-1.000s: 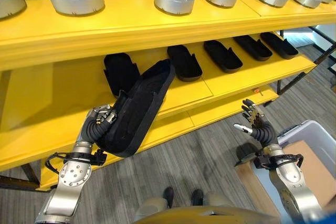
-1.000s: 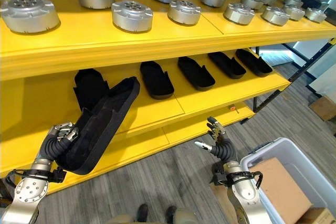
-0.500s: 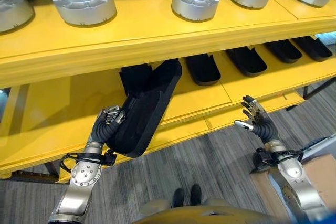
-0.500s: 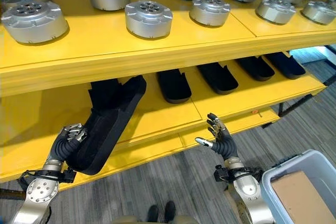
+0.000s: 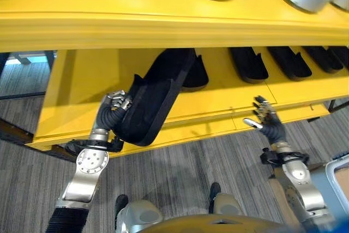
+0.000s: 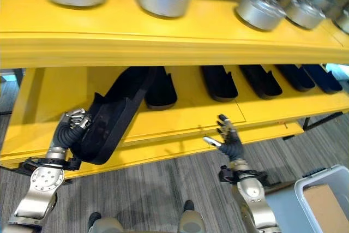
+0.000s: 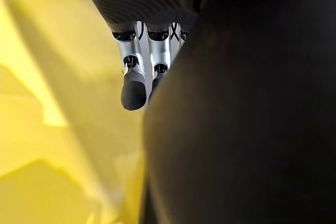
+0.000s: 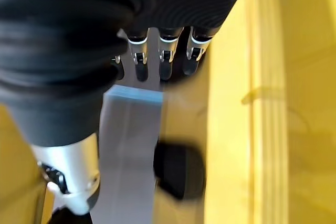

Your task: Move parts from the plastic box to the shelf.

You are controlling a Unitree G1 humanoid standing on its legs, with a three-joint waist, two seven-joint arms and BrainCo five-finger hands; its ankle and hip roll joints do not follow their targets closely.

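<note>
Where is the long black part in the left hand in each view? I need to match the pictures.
Left eye view: long black part, left of centre, slanting up under the upper shelf.
Right eye view: the same, nearer the left edge.
Left wrist view: dark mass beside the fingers.
Right wrist view: not in it.
Shared landmark: yellow shelf.

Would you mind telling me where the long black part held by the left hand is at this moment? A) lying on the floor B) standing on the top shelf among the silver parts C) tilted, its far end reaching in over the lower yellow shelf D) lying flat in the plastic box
C: the left hand grips the long black part at its near end, tilted, its far end over the lower yellow shelf.
</note>
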